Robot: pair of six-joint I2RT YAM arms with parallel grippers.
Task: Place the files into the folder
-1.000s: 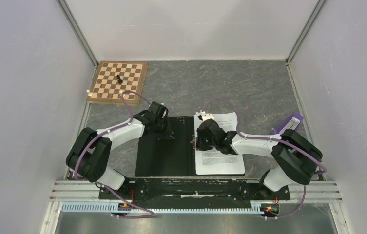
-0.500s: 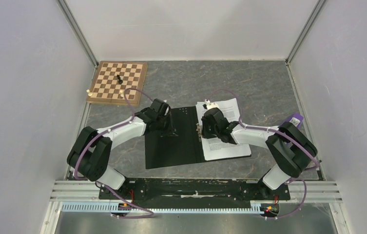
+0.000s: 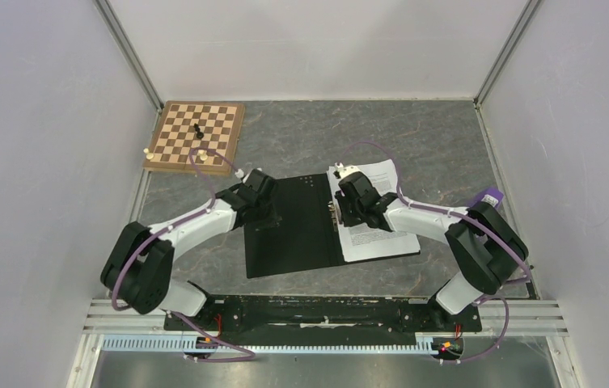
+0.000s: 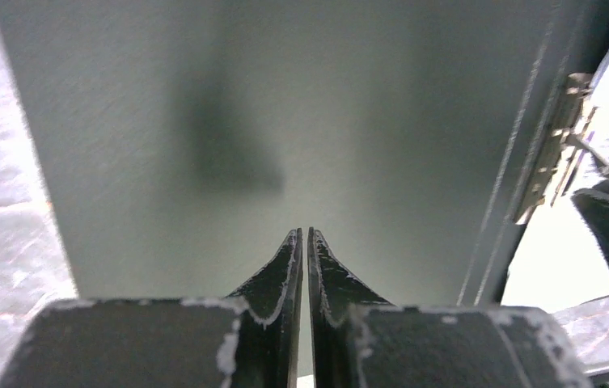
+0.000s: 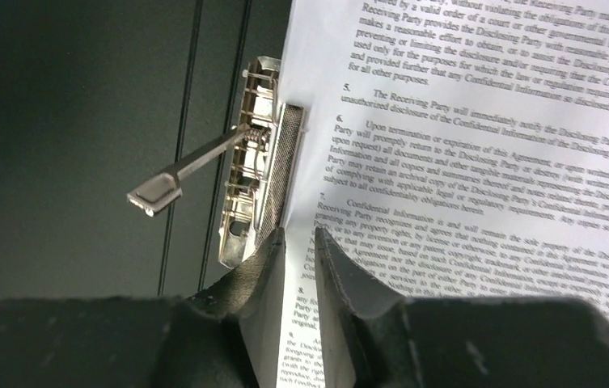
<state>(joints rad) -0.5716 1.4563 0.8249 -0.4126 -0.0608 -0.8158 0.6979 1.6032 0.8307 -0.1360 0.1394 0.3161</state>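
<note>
The folder [image 3: 293, 238] lies open on the table with its black inner faces up. The files [image 3: 378, 230], white sheets of small black print, lie on its right half, tucked at a metal clip [image 5: 256, 162] whose lever [image 5: 183, 174] stands up. My left gripper [image 3: 272, 212] is shut and hovers just above the folder's left face [image 4: 204, 121]. My right gripper [image 3: 339, 212] is shut to a narrow slit with nothing between the jaws, and its tips [image 5: 299, 232] are down on the left edge of the files [image 5: 487, 145] beside the clip. The teal cover is hidden underneath.
A wooden chessboard [image 3: 196, 136] with a few pieces sits at the far left corner. A purple object [image 3: 487, 198] lies by the right wall behind the right arm. Grey walls close in both sides, and the arms' base rail runs along the near edge.
The folder with the files has slid away from the arm bases and turned a little counterclockwise. The right gripper has moved with it while staying on it; the left has come away leftward.
</note>
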